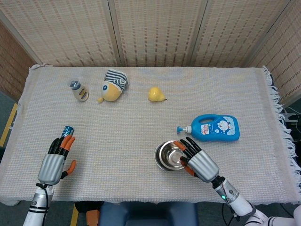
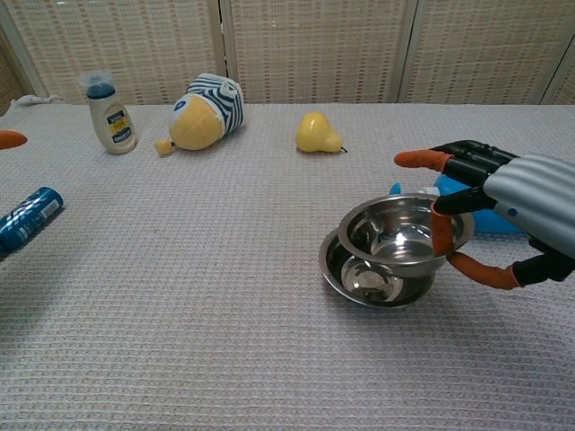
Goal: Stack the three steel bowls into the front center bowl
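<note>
My right hand (image 2: 514, 208) (image 1: 201, 163) pinches the right rim of a steel bowl (image 2: 402, 237), thumb outside and a finger inside. That bowl hangs low over the front center steel bowl (image 2: 359, 285), shifted a little right of it; whether the two touch I cannot tell. From the head view the pair reads as one round of steel (image 1: 168, 156) at the front middle of the table. No other steel bowl shows. My left hand (image 1: 54, 162) hovers at the front left with fingers spread and nothing in it; only an orange fingertip (image 2: 9, 139) shows in the chest view.
A blue can (image 2: 27, 215) lies near my left hand. A blue detergent bottle (image 1: 214, 128) lies just behind my right hand. Along the back stand a small sauce bottle (image 1: 79, 90), a striped plush toy (image 1: 114, 84) and a yellow pear (image 1: 156, 94).
</note>
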